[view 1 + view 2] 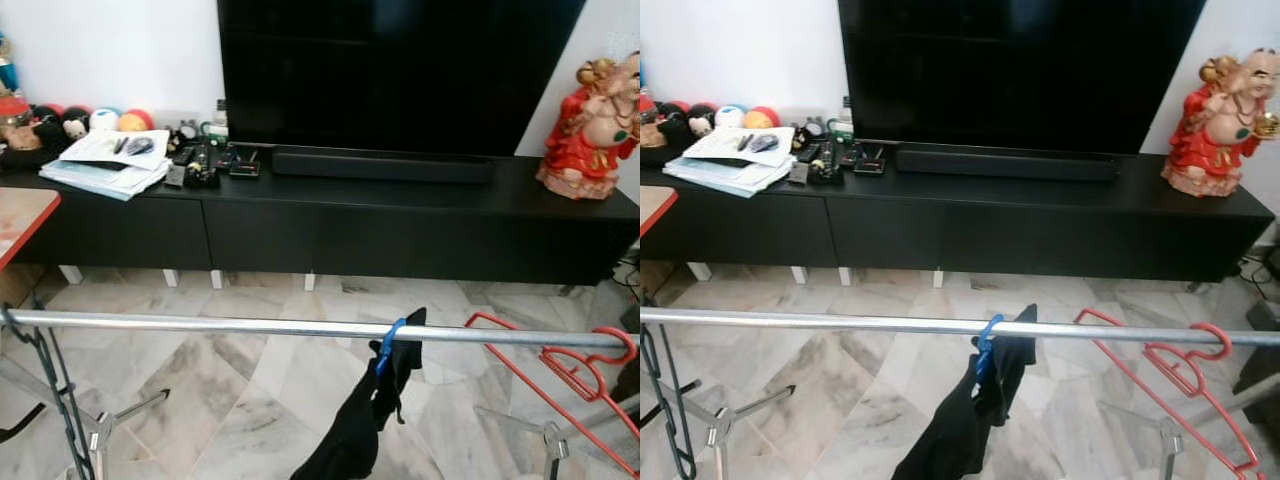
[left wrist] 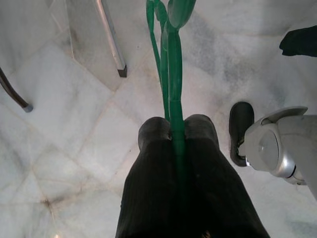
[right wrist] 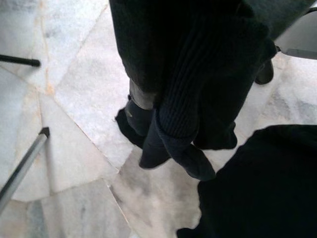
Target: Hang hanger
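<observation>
left hand [image 2: 177, 131] grips a green hanger [image 2: 171, 59] above marble floor [image 2: 64, 124].

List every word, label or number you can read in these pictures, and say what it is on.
None can be read.
Papers on the black cabinet: print too small and blurred.
Bottle beside the TV: label too small.
TV, soundbar, red figurine: no visible text.
</observation>
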`<state>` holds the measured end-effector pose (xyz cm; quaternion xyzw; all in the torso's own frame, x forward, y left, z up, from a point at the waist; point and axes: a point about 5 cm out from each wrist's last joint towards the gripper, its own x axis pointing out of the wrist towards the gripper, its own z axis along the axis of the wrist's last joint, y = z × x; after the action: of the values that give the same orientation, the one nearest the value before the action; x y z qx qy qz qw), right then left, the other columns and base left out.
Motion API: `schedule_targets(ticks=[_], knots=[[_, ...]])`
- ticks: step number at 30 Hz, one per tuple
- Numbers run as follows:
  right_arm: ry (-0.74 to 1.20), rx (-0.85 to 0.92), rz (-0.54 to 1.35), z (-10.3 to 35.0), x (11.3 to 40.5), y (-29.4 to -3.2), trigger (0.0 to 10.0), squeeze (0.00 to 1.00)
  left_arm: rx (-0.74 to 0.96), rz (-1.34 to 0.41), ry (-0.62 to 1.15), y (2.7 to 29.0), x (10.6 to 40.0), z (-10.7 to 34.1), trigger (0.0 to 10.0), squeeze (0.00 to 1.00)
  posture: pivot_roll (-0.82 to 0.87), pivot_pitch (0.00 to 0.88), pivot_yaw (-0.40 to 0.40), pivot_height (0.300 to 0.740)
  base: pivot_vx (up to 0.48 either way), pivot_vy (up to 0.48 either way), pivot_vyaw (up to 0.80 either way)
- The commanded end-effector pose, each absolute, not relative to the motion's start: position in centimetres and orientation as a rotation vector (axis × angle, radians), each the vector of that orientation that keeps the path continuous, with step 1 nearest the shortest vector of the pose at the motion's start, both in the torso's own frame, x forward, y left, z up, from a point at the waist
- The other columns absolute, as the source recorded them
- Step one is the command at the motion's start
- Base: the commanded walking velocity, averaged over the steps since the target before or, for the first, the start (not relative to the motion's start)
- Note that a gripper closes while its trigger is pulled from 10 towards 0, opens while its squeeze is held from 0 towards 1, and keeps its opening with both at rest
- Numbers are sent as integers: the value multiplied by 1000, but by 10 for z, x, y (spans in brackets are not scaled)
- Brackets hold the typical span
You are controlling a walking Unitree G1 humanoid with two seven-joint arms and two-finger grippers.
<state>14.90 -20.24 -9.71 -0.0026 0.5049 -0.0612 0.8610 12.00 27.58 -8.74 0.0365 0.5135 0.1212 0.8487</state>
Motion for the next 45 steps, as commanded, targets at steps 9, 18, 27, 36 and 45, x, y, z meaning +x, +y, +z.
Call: schedule_targets(ticks=[9,18,27,36,45], knots=[[1013,30,-171,-92,162,-200,10000,0,72,247,1074,275,129,-85,10000,0,115,0,12,740,-235,0,0],[1025,51,-223,-94,155,-203,10000,0,69,211,1087,260,133,-89,10000,0,59,0,25,740,-309,0,0],[1039,52,-244,-96,151,-207,10000,0,57,203,1090,251,130,-93,10000,0,61,0,13,740,-328,0,0],[1036,42,-233,-95,153,-209,10000,0,56,215,1085,254,132,-91,10000,0,61,0,7,740,-330,0,-408],[1026,26,-224,-93,156,-210,10000,0,40,212,1082,243,134,-94,10000,0,75,0,-8,740,-330,0,-337]])
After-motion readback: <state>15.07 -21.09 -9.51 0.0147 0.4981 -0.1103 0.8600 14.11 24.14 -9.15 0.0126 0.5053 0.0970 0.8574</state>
